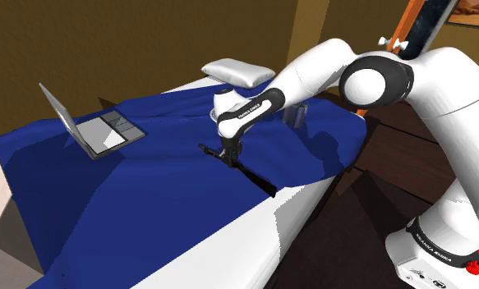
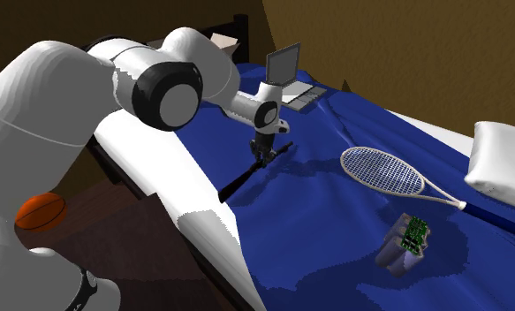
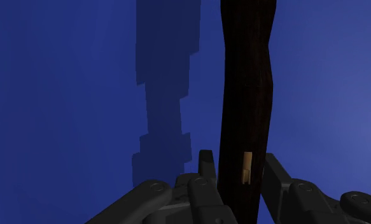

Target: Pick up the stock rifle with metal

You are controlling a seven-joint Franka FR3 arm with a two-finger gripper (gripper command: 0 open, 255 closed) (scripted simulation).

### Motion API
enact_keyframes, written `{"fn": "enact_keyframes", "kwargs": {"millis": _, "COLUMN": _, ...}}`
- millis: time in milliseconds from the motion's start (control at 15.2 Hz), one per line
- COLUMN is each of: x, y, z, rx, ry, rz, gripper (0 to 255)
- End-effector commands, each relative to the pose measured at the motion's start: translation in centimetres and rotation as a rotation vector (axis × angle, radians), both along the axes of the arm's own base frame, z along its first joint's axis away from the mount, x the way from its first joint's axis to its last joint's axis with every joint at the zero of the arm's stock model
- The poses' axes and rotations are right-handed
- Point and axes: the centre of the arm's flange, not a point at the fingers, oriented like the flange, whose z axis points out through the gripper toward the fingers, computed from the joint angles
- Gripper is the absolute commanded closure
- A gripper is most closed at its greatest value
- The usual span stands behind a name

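Near the bed's (image 1: 288,215) open side, the dark rifle (image 1: 254,176) was held just above the blue cover (image 1: 147,193), slantwise to the edge. The hand (image 1: 227,156) stood upright over it, narrowed to the rifle's width and clasping it between both fingers (image 3: 206,167). The grip sat toward one end, so on lifting further the long free end would likely droop and twist out; a soft cover could also snag the piece. The mattress edge was just beside the rifle's far tip; the laptop (image 1: 102,131) and racket (image 2: 383,170) stood well apart, leaving room above.
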Motion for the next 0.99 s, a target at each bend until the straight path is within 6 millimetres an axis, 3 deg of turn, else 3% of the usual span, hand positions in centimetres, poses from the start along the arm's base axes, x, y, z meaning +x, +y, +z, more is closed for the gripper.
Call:
{"fn": "enact_keyframes", "kwargs": {"millis": 0, "x": 0.0, "y": -0.1, "z": 1.0, "rx": 0.000, "ry": 0.000, "rz": 0.000, "gripper": 255}}
{"fn": "enact_keyframes", "kwargs": {"millis": 792, "x": 0.0, "y": -0.1, "z": 7.4, "rx": 0.000, "ry": 0.000, "rz": 0.000, "gripper": 255}}
{"fn": "enact_keyframes", "kwargs": {"millis": 924, "x": 0.0, "y": -0.1, "z": 7.4, "rx": 0.000, "ry": 0.000, "rz": 0.000, "gripper": 255}}
